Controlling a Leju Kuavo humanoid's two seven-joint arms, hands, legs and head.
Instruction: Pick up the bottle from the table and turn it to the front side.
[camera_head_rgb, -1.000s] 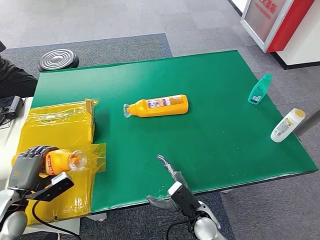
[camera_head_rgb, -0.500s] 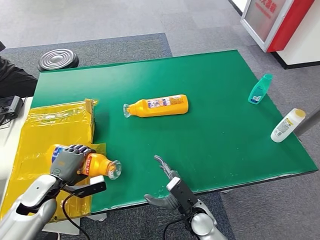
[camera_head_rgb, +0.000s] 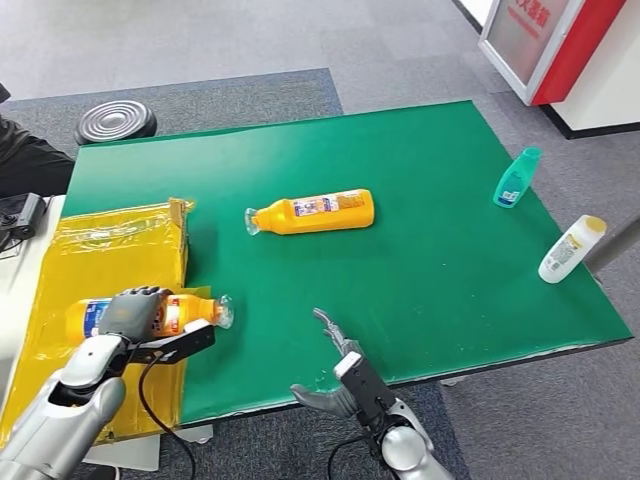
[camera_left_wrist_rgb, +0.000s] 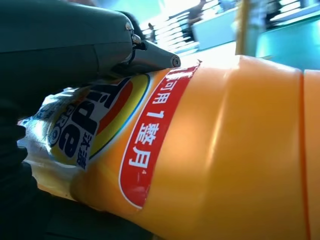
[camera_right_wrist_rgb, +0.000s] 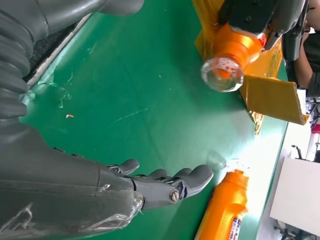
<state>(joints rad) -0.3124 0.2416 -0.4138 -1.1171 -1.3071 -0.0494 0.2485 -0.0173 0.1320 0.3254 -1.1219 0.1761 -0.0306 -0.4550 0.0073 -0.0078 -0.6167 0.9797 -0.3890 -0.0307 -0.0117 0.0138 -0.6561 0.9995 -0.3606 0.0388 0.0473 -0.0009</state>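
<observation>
My left hand (camera_head_rgb: 130, 312) grips an orange bottle (camera_head_rgb: 175, 313) (camera_left_wrist_rgb: 211, 150) lying sideways over the yellow sheet's edge, its clear cap (camera_head_rgb: 225, 311) (camera_right_wrist_rgb: 222, 74) pointing toward the table's middle. The bottle's red and blue label fills the left wrist view. A second orange bottle (camera_head_rgb: 313, 211) (camera_right_wrist_rgb: 222, 212) lies flat mid-table, cap to the left. My right hand (camera_head_rgb: 341, 362) (camera_right_wrist_rgb: 162, 182) hovers open at the table's near edge, fingers spread, holding nothing.
A yellow plastic-covered box (camera_head_rgb: 98, 260) takes the left of the green table (camera_head_rgb: 423, 270). A teal bottle (camera_head_rgb: 518, 178) and a white bottle with a yellow cap (camera_head_rgb: 570, 248) lie at the right edge. A dark round disc (camera_head_rgb: 115, 120) sits on the floor beyond.
My left hand has carried the orange bottle rightward over the yellow sheet's edge, then slightly back left. The right hand has barely moved.
</observation>
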